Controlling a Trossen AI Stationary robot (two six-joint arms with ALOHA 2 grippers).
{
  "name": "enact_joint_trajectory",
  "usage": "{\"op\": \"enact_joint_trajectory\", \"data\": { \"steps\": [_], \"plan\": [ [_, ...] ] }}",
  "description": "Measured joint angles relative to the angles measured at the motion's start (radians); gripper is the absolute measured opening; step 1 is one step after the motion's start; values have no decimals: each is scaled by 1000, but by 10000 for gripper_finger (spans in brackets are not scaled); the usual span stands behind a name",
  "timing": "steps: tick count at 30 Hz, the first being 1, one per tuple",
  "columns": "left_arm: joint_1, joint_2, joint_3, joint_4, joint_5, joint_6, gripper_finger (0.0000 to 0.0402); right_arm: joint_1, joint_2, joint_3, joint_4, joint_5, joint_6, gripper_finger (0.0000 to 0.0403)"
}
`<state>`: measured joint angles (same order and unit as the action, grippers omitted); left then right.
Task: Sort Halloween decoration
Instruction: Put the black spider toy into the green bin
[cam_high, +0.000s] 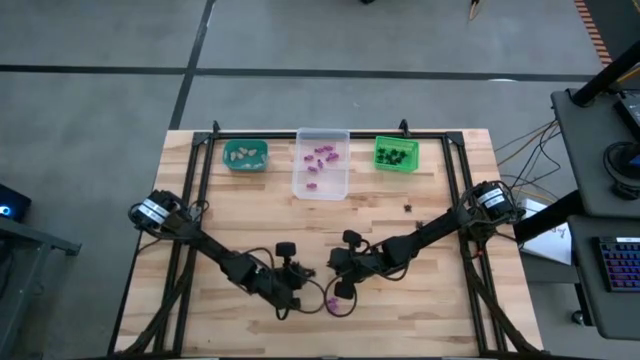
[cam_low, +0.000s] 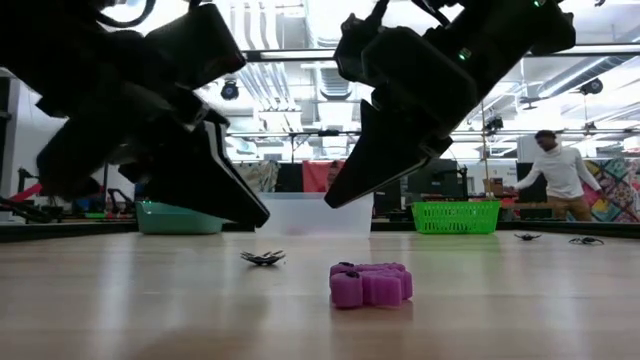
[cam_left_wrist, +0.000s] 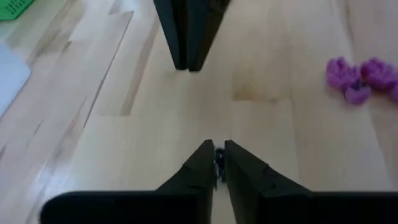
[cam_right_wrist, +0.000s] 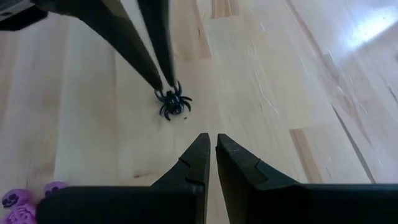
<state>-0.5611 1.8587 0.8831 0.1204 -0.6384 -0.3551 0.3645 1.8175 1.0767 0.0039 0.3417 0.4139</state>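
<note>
Low view | wooden table (cam_low: 520, 300) | left hand (cam_left_wrist: 216, 163) above black spider (cam_right_wrist: 173, 103) | right hand (cam_right_wrist: 211, 148) narrow

Black spider (cam_right_wrist: 173, 103); purple trinket (cam_low: 371, 284); teal bin (cam_high: 245, 155); clear bin (cam_high: 321, 180); green bin (cam_high: 396, 154).

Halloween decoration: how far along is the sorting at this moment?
Done: beige pieces sit in the teal bin, purple pieces in the clear bin, black pieces in the green bin. In hand: the left pincer is at a black spider on the table; not gripped. The right pincer hovers beside it. Left: that spider, a purple cluster near both arms, and a stray black piece nearer the green bin.
</note>
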Motion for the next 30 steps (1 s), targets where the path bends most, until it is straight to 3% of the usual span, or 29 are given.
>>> {"op": "enact_joint_trajectory", "data": {
  "steps": [13, 20, 30],
  "plan": [
    [18, 2, -166, 326, 29, -47, 163, 0, 0, 0, 25, 0, -14, 22],
    [20, 4, -224, 469, 28, -44, 176, -1, 0, 0, 32, 0, -15, 22],
    [20, 34, -222, 501, 19, -44, 176, -1, 0, 0, 32, 0, -17, 22]
  ]
}}
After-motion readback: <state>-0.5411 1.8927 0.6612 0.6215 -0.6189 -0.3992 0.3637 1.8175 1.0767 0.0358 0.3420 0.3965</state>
